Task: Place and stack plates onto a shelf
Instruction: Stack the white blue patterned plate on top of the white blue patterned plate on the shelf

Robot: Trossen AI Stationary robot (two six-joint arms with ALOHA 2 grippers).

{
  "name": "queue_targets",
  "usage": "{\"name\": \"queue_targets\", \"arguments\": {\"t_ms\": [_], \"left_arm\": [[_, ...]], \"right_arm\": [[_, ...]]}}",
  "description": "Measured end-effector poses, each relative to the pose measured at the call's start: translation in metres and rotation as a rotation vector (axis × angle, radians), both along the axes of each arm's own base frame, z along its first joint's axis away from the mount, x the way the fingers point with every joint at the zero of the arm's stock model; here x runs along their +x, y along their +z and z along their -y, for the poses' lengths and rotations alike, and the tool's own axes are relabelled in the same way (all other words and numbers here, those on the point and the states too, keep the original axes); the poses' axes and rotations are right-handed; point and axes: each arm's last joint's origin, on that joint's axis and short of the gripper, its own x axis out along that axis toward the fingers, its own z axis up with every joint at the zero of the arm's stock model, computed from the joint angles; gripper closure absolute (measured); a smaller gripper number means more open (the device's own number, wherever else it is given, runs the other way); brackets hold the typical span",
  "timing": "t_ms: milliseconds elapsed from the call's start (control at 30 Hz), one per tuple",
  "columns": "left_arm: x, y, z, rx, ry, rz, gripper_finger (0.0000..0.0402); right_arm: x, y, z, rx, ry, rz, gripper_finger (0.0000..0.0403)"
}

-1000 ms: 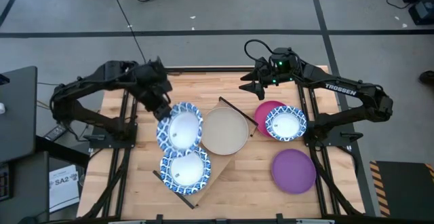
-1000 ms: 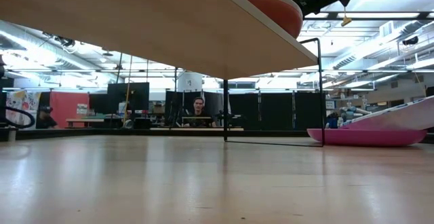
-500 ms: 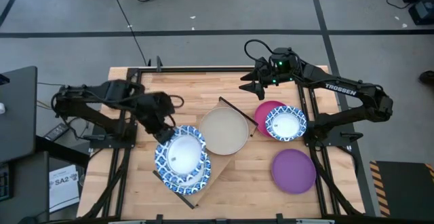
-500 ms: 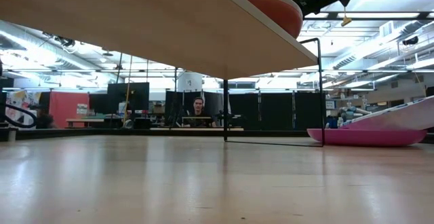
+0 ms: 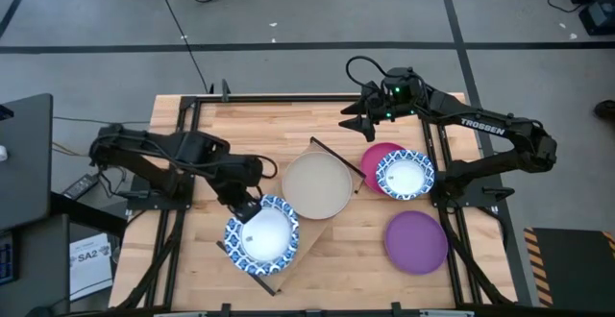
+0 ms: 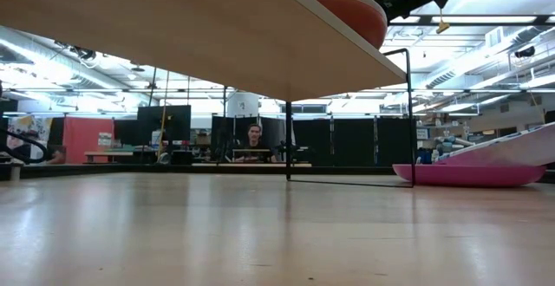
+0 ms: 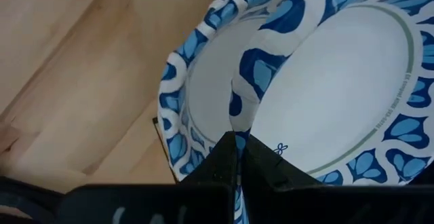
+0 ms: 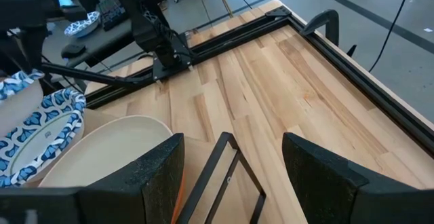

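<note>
The rim of a round white plate with a blue patterned rim (image 7: 339, 95) is pinched between the closed dark fingers (image 7: 261, 166) of the left gripper (image 5: 246, 206). This held plate is seen directly over a second white plate with a blue patterned rim (image 7: 203, 95), which lies at the near-left end of the long light-wood shelf on thin black rod supports (image 5: 309, 225); whether the two plates touch cannot be told. Just beyond them on the shelf, a larger plain beige round plate (image 5: 318, 184) is seen, with an orange plate edge (image 6: 360, 13) showing beneath it in the low view.

The fingers (image 8: 159, 176) of the right gripper (image 5: 357, 123) are held apart, empty, above the far right part of the wooden tabletop (image 5: 269, 123). To the right of the shelf, a further blue-rimmed white plate (image 5: 405, 175) rests on a magenta round plate (image 5: 374, 156), and a plain purple round plate (image 5: 416, 241) lies nearer on the tabletop.
</note>
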Motion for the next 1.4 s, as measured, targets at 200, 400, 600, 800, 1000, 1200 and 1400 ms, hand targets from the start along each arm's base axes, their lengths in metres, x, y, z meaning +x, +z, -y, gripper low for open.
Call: {"name": "queue_targets", "arguments": {"t_ms": [200,400,600,800,1000,1200,1400], "left_arm": [[0.0011,-0.0061,0.0001,0.015,-0.002,-0.061,0.0389],[0.0017,-0.0072,0.0001,0.017,-0.002,-0.070,0.0389],[0.0016,-0.0071,0.0001,0.017,-0.002,-0.070,0.0389],[0.0016,-0.0070,0.0001,0.018,-0.002,-0.068,0.0388],[0.0017,-0.0071,-0.0004,0.032,0.002,-0.065,0.0388],[0.0017,-0.0071,-0.0002,0.034,0.000,-0.063,0.0379],[0.0021,-0.0073,-0.0006,0.065,-0.014,-0.049,0.0338]], "right_arm": [[-0.0001,-0.0002,0.0000,0.001,0.000,-0.002,0.0149],[-0.0002,-0.0004,-0.0001,0.002,0.000,-0.004,0.0149],[-0.0001,-0.0003,-0.0001,0.002,0.000,-0.004,0.0149],[-0.0001,-0.0003,-0.0001,0.002,0.000,-0.004,0.0149],[-0.0001,-0.0003,-0.0001,0.002,0.000,-0.004,0.0149],[-0.0001,-0.0003,-0.0001,-0.020,0.009,-0.004,0.0149],[-0.0002,-0.0004,-0.0001,-0.022,0.010,-0.005,0.0149]]}}
